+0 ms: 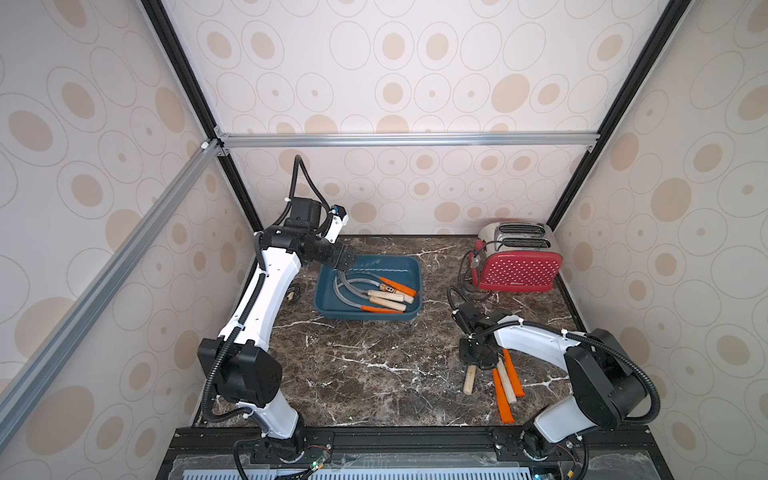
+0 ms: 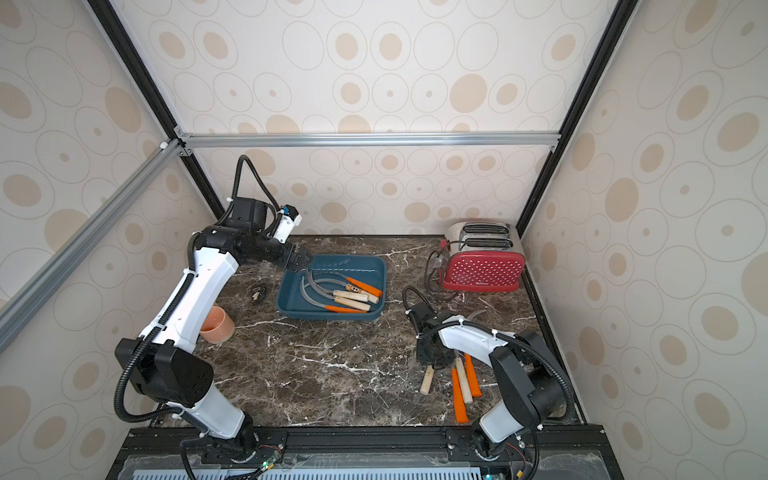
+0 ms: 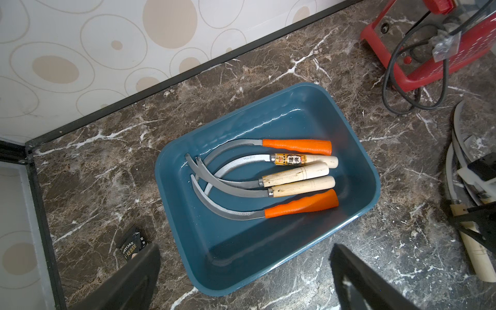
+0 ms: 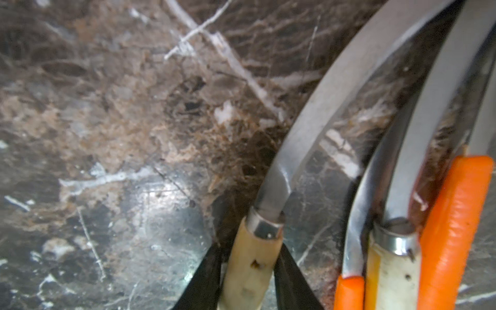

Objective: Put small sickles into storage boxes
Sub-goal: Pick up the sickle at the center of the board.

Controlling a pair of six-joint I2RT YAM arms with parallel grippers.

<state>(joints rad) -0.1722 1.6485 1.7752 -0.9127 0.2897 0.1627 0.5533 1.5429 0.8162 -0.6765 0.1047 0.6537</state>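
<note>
1. Sickle with a pale wooden handle (image 4: 284, 171) lay at the near right of the marble table (image 1: 374, 374). The right gripper (image 4: 248, 249) was down on it. Its two black fingers (image 4: 204, 279) stood part open on either side of the handle, just behind the metal collar, not yet closed on it.
2. Just to the right of that one, three more sickles (image 1: 507, 384) lay side by side and touching: an orange handle, a wooden one, then another orange one. The handles pointed toward the near edge, and the grey blades ran away under the right arm.
3. Farther back and to the left stood the teal tray (image 3: 241, 255). It held five sickles (image 3: 268, 177), with two orange-handled ones on the outside and three wooden-handled ones between them. Their handles lay to the right, and their curved blades crossed one another on the left.
4. The left gripper (image 3: 245, 247) hung above the tray's far-left corner. Its jaws stood wide apart with nothing between them.
5. A red dotted toaster (image 1: 517, 270) sat in the far right corner, its black cord looped beside it. A small dark packet (image 3: 131, 245) lay just left of the tray. In a top view, a salmon cup (image 2: 218, 326) showed at the left edge, partly behind the left arm.
</note>
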